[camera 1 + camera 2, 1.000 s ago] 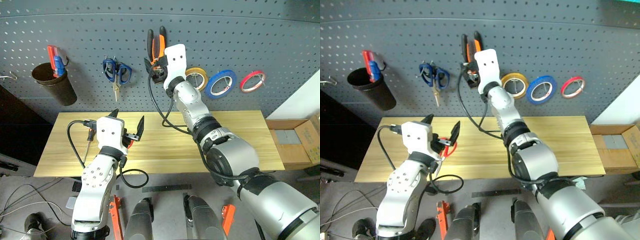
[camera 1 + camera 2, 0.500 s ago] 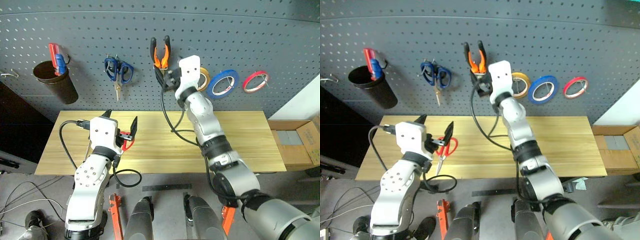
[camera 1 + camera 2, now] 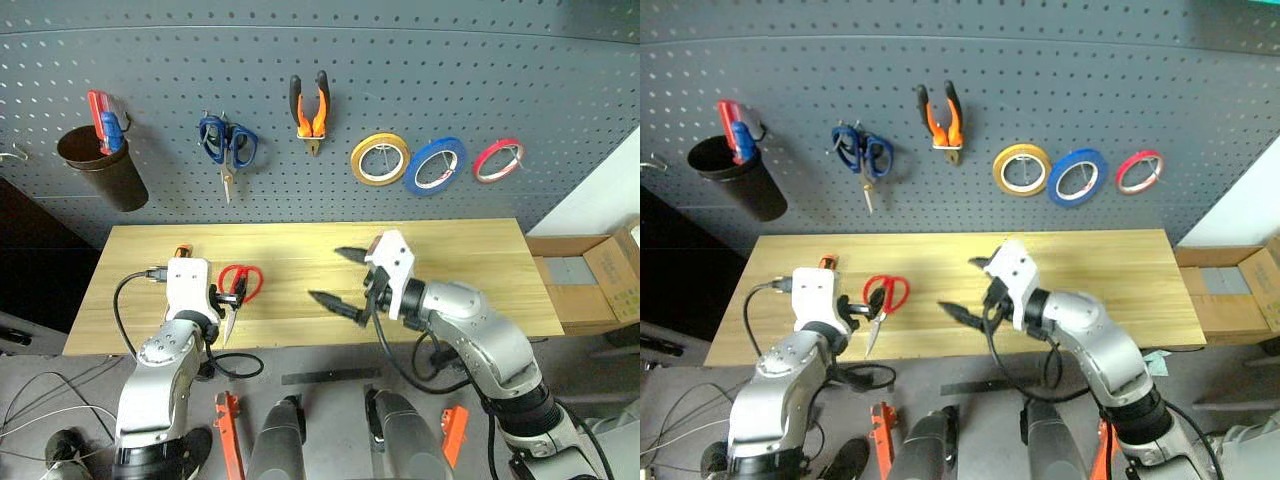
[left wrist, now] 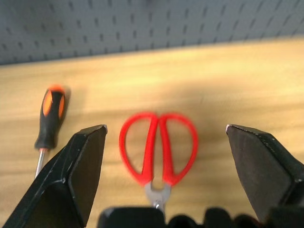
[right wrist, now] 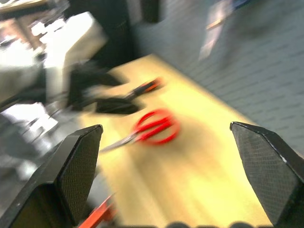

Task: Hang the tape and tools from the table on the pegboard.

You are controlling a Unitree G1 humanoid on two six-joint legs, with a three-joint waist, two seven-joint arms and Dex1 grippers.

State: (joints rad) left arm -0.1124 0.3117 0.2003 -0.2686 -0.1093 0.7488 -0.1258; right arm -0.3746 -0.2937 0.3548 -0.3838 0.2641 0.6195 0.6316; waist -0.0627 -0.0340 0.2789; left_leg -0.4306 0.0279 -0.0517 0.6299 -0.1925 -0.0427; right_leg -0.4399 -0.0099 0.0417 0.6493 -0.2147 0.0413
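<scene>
Orange-and-black-handled pliers point(image 3: 311, 108) now hanging on dark grey pegboard point(image 3: 420, 60); right gripper point(image 3: 340, 281) withdrawn, jaws apart, empty; left gripper point(image 4: 164, 161) spread over red-handled scissors point(image 4: 158, 148).

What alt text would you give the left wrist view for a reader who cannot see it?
Red-handled scissors lie flat on the wooden table, centred between the two open black fingers of the left gripper. An orange-and-black screwdriver lies beside them, with the grey pegboard behind.

Red-handled scissors point(image 4: 158, 148) on a light wooden table point(image 3: 470, 260); dark grey dotted pegboard point(image 3: 420, 70).
</scene>
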